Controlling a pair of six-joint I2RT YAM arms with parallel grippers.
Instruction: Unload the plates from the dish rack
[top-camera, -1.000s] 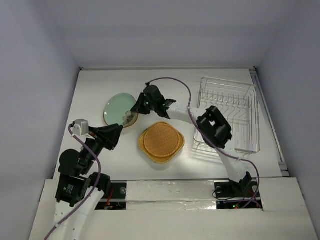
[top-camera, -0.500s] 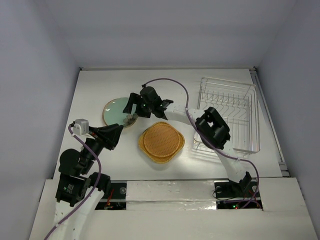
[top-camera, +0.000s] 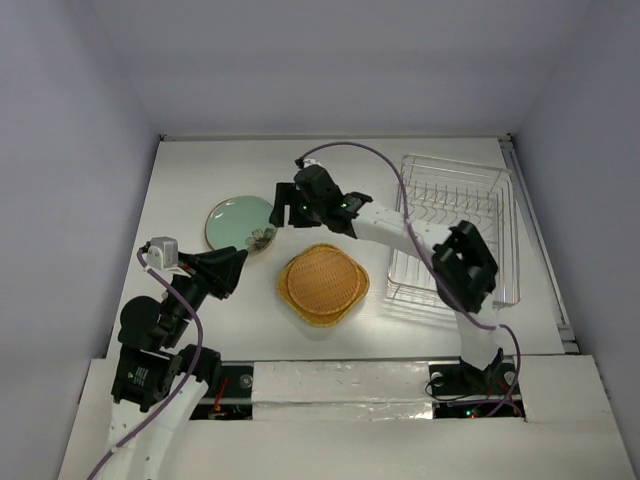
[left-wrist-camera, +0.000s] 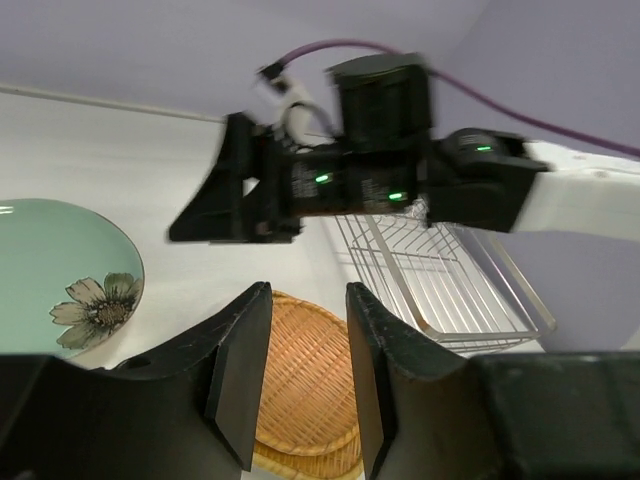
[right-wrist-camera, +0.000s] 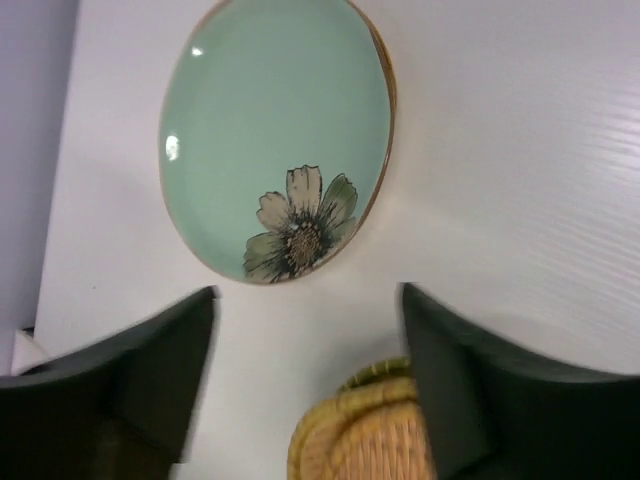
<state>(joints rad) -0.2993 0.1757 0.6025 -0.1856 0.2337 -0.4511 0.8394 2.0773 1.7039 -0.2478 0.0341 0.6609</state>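
Pale green plate (top-camera: 238, 222) with a flower drawing lies flat on the desk (top-camera: 185, 175), far left of centre. A stack of yellow and orange woven plates (top-camera: 322, 283) lies nearer the middle, and the dish rack (top-camera: 455, 230) stands at the right. The right end effector (top-camera: 284, 209) hovers just beside the green rim, its fingers spread wide and holding nothing. The left end effector (top-camera: 228, 270) is near the front left, narrowly parted and empty.

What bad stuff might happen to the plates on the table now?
1. The right gripper hangs open close to the green plate. A low sweep might push the plate along the table.
2. The right arm stretches across beside the woven plates, with the left gripper pointing towards it. If both move in, they might bump each other or the plates.
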